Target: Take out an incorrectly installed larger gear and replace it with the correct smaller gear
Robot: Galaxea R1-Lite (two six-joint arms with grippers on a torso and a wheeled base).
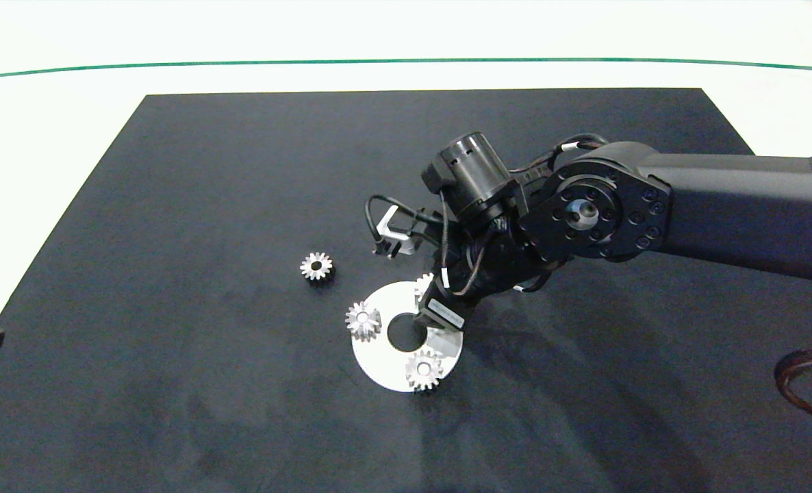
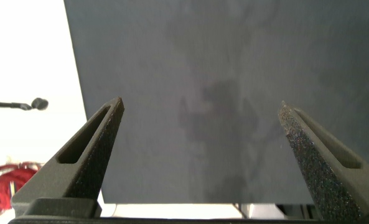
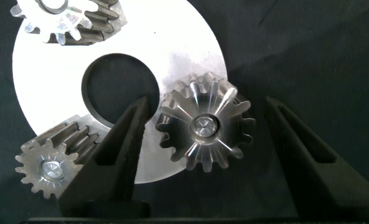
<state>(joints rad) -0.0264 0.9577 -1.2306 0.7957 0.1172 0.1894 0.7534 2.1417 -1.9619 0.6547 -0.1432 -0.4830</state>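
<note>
My right hand (image 3: 200, 134) hangs open around the larger gear (image 3: 204, 129) on the white disc (image 3: 184, 43) | fingers not yet touching | close squarely on teeth, lift straight | smaller gear (image 1: 316, 266) waits on bench

Larger gear (image 3: 204, 127) on plate; smaller gear (image 1: 316, 266) apart.

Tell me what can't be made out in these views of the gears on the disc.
Head view: the right arm covers most of the far-edge gear on the disc, and the right gripper's fingertips.
Right wrist view: the picture edge cuts off one small gear; a finger hides part of another small gear.
Left wrist view: mostly the black mat shows, no gears.
</note>
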